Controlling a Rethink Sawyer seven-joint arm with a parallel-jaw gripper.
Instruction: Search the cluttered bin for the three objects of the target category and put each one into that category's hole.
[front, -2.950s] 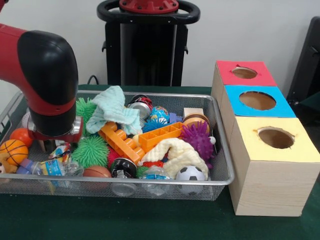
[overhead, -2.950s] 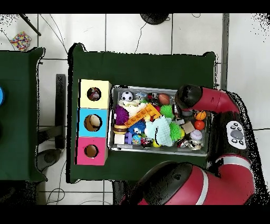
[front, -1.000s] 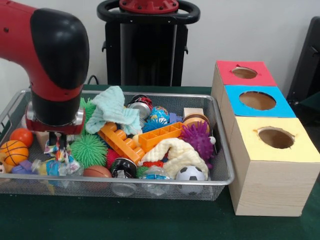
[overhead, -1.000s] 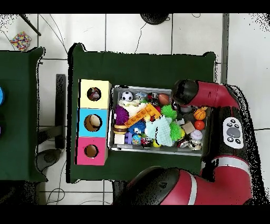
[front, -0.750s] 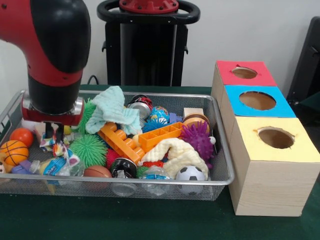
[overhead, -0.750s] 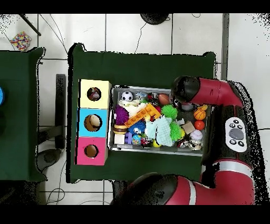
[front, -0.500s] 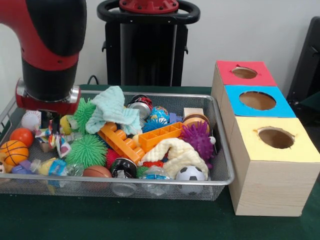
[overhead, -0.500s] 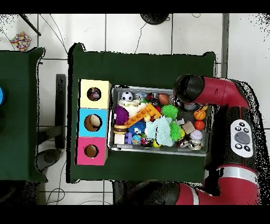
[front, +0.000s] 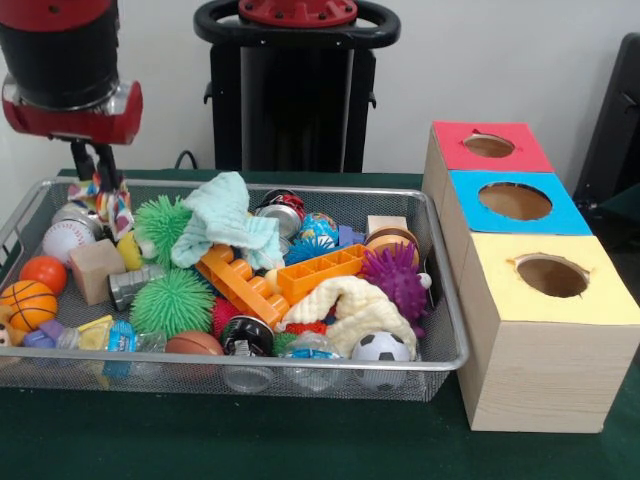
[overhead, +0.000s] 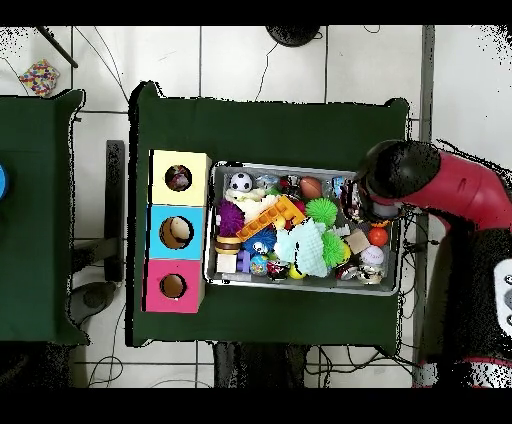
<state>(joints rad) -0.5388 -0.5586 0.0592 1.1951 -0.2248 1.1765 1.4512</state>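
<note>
My gripper (front: 98, 180) hangs above the left end of the wire bin (front: 445, 300), shut on a crinkly multicoloured wrapper (front: 110, 208) that dangles clear of the heap. The overhead view shows only the arm's black and red head (overhead: 398, 178) over the bin's (overhead: 305, 287) right end; the gripper under it is hidden. Three boxes with holes stand beside the bin: red (front: 530, 158), blue (front: 572, 216) and yellow (front: 500, 300).
The bin is packed with green spiky balls (front: 175, 300), a pale green cloth (front: 225, 215), orange bricks (front: 320, 272), a purple spiky ball (front: 395, 275), a soccer ball (front: 380, 348), a basketball (front: 25, 302), a wood block (front: 97, 268) and a baseball (front: 65, 240).
The gripper has risen out of the bin's left end, lifting the colourful wrapper from among the toys to above the rim. The wood block and baseball underneath now show.
</note>
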